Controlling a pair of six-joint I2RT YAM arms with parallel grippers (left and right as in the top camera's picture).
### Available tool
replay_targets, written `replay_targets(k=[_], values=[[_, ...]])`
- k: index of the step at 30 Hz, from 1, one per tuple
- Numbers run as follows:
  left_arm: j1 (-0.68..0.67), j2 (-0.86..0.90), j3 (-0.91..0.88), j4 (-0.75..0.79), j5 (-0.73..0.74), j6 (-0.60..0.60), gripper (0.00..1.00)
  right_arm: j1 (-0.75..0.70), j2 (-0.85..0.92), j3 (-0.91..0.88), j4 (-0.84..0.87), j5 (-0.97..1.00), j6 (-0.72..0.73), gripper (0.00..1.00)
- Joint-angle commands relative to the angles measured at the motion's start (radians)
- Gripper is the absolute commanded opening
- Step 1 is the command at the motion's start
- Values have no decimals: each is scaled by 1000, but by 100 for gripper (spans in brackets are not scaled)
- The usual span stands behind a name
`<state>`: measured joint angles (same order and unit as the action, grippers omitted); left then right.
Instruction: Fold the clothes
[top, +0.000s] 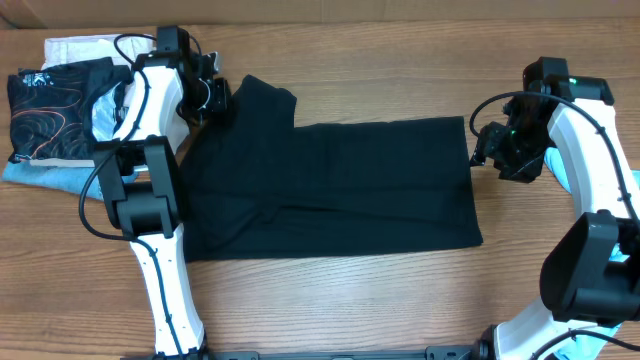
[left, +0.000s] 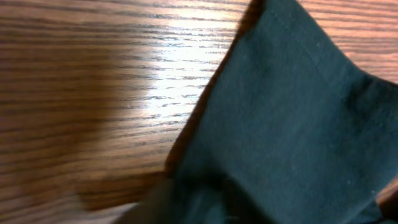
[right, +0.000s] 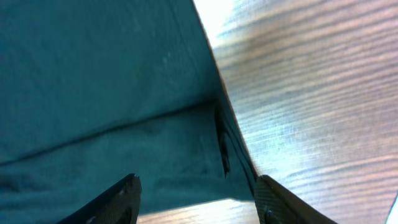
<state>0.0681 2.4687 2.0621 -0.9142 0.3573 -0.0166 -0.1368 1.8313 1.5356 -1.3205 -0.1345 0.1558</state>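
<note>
Though creased, thin matte black clothes

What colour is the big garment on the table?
The garment is plain black; overhead view shows it best.

**Large plain black garment of thin soft fabric, spread flat**

The garment lies at the centre of the wooden table as a broad rectangle running from 9 to 3 o'clock. One sleeve juts out at its 11 o'clock corner. Its 3 o'clock edge is straight, with one layer overlapping another there. Shallow creases cross the body.
</note>
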Motion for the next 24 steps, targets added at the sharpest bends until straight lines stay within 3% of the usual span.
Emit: replay_targets(k=[1, 7, 13, 24], values=[[-12, 15, 19, -16, -8, 36, 4, -3, -25, 19, 35, -8, -3, 62], [13, -37, 49, -58, -8, -12, 4, -3, -23, 19, 247, 0, -33, 70], [23, -121, 50, -62, -9, -63, 4, -1, 21, 19, 454, -2, -35, 71], [23, -141, 50, -77, -9, -119, 4, 19, 266, 19, 692, -19, -81, 76]])
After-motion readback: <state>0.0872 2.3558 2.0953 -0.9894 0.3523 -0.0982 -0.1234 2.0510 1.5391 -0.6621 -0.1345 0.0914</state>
